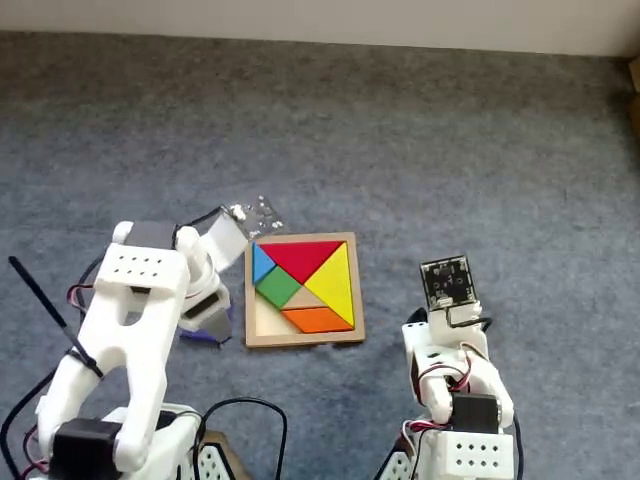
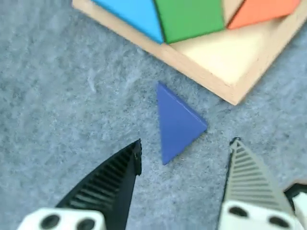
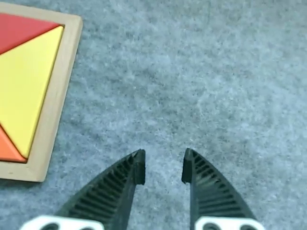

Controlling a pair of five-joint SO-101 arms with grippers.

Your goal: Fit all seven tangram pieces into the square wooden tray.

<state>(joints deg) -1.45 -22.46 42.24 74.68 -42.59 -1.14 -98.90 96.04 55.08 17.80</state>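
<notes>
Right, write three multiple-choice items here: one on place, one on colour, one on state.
1. Where does the dark blue triangle lie?
A) in the tray
B) on the carpet outside the tray's corner
C) on the red triangle

2. What colour is the large triangle edge to edge with the red triangle?
A) yellow
B) purple
C) black

3. How is the left gripper?
A) shut on the dark blue triangle
B) shut on the tray rim
C) open, fingers either side of the dark blue triangle

1 B: it lies on carpet beside the rim.
2 A: the yellow triangle meets red along a diagonal.
3 C: gaps show on both sides.
</notes>
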